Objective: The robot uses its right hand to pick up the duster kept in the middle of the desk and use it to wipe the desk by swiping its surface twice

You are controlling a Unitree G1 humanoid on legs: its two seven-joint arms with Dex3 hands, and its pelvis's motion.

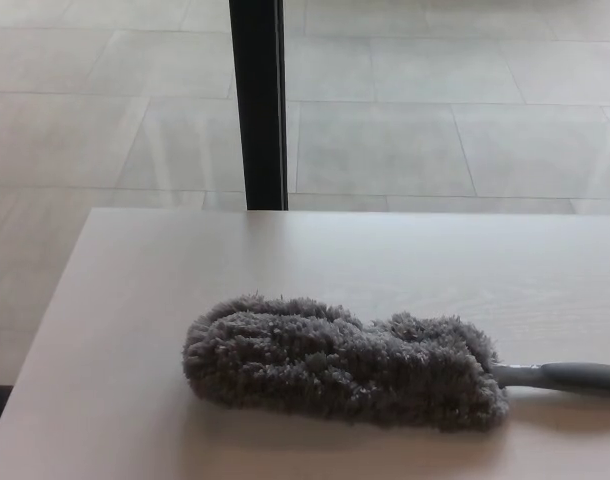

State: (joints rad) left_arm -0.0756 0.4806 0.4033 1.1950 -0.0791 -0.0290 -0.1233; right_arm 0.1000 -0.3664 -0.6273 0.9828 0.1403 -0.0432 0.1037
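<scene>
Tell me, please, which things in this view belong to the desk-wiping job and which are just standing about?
Part of the job:
- grey fluffy duster, lying flat on the desk
- duster handle, pointing right
- pale desk

Not part of it:
- black post behind the desk
- tiled floor

Neither robot hand is in view.

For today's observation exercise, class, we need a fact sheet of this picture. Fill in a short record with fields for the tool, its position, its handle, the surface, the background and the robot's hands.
tool: fluffy grey microfibre duster
position: lying flat on the desk, head towards picture left
handle: grey handle running off the right edge
surface: pale wood-grain desk
background: light tiled floor, black vertical post
robot's hands: neither in view
</scene>
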